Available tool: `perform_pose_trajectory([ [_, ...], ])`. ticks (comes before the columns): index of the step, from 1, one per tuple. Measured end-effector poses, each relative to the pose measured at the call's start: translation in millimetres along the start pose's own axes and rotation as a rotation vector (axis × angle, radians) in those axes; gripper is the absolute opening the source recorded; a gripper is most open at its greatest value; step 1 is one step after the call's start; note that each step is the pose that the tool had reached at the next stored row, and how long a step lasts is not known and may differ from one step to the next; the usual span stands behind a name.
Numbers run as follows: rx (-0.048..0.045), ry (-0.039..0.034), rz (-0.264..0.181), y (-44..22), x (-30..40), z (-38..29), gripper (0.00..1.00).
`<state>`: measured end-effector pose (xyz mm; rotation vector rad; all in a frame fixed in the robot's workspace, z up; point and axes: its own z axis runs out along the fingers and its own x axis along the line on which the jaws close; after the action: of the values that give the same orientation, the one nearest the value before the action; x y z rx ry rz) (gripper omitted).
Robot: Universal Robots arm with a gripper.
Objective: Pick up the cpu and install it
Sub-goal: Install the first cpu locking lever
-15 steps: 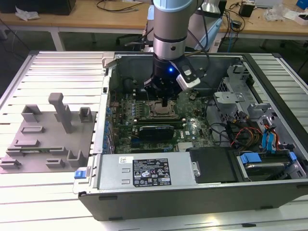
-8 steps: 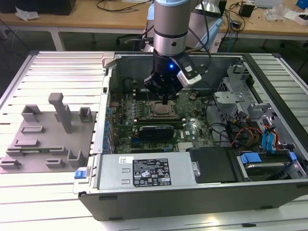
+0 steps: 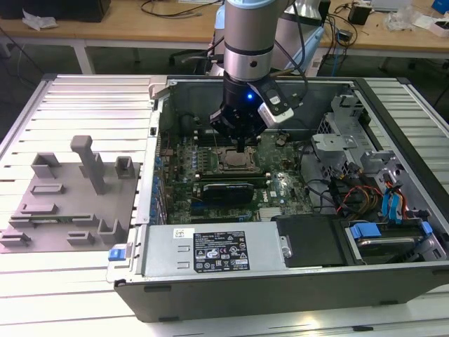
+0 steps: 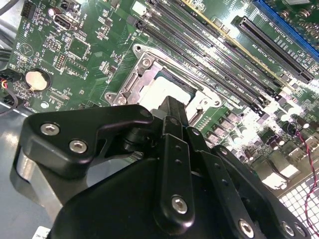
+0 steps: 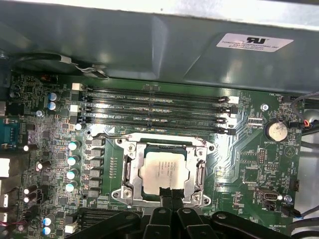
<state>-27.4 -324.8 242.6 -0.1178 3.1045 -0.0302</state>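
We saw the cpu [image 5: 162, 172] lying flat inside the motherboard socket [image 5: 127, 169], seemingly placed; whether it was latched we could not tell. The gripper [image 5: 169, 192] hung at one socket edge, jaws together, tips over the chip's rim.

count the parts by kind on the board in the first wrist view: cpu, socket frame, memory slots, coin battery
cpu: 1
socket frame: 1
memory slots: 4
coin battery: 1
total: 7
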Motion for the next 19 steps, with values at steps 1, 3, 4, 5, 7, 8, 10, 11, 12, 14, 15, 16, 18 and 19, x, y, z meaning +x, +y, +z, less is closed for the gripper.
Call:
perform_pose_trajectory([
  [1,0.0,0.0,0.0,0.0,0.0,0.0,0.11],
  [3,0.0001,0.0,0.0,0.0,0.0,-0.1,0.11],
  [4,0.0,0.0,0.0,0.0,0.0,-0.1,0.11],
  [5,0.0002,0.0,0.0,0.2,0.9,-0.2,0.11],
  [7,0.0001,0.0,0.0,1.4,5.9,-0.3,0.11],
  [8,0.0001,0.0,0.0,1.6,6.5,-0.3,0.11],
  [10,0.0001,0.0,0.0,1.7,6.6,-0.7,0.11],
  [11,0.0001,0.0,0.0,1.7,6.6,-2.9,0.11],
  [12,0.0002,0.0,0.0,1.6,6.6,-4.7,0.11],
  [14,0.0,-0.0001,0.0,1.6,6.5,-8.3,0.11],
  [15,0.0,0.0,0.0,1.5,6.4,-10.3,0.11],
  [16,0.0,0.0,0.0,1.5,6.3,-12.8,0.11],
  [18,0.0001,0.0,0.0,1.4,6.2,-17.3,0.11],
  [19,0.0001,0.0,0.0,1.3,6.1,-18.9,0.11],
])
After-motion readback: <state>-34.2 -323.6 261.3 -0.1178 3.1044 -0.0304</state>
